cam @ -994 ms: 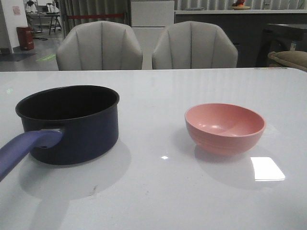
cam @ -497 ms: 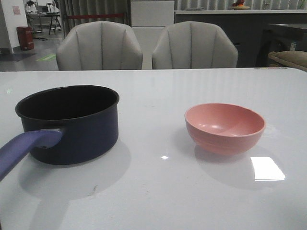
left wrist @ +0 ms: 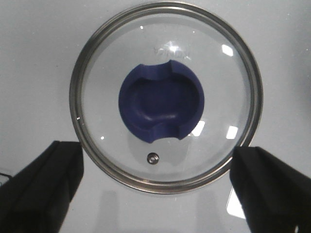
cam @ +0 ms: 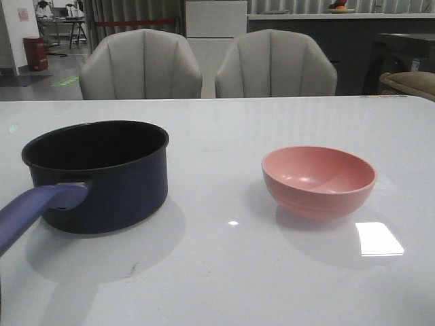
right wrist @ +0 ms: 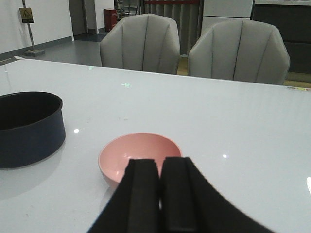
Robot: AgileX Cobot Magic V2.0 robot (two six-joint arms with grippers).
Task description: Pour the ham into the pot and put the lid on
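The dark navy pot (cam: 98, 173) with its purple-blue handle (cam: 34, 210) stands at the left of the white table; it also shows in the right wrist view (right wrist: 29, 127). The pink bowl (cam: 318, 180) stands at the right, also in the right wrist view (right wrist: 138, 156). No ham shows in the bowl or the pot. The glass lid (left wrist: 165, 94) with a blue knob (left wrist: 161, 101) lies flat on the table under my left gripper (left wrist: 158, 187), which is open and narrower than the lid. My right gripper (right wrist: 160, 191) is shut and empty, held high above the table, well back from the bowl. Neither gripper shows in the front view.
Two grey chairs (cam: 207, 64) stand behind the table's far edge. The white tabletop (cam: 224, 272) spreads between the pot and the bowl. The lid is out of the front view.
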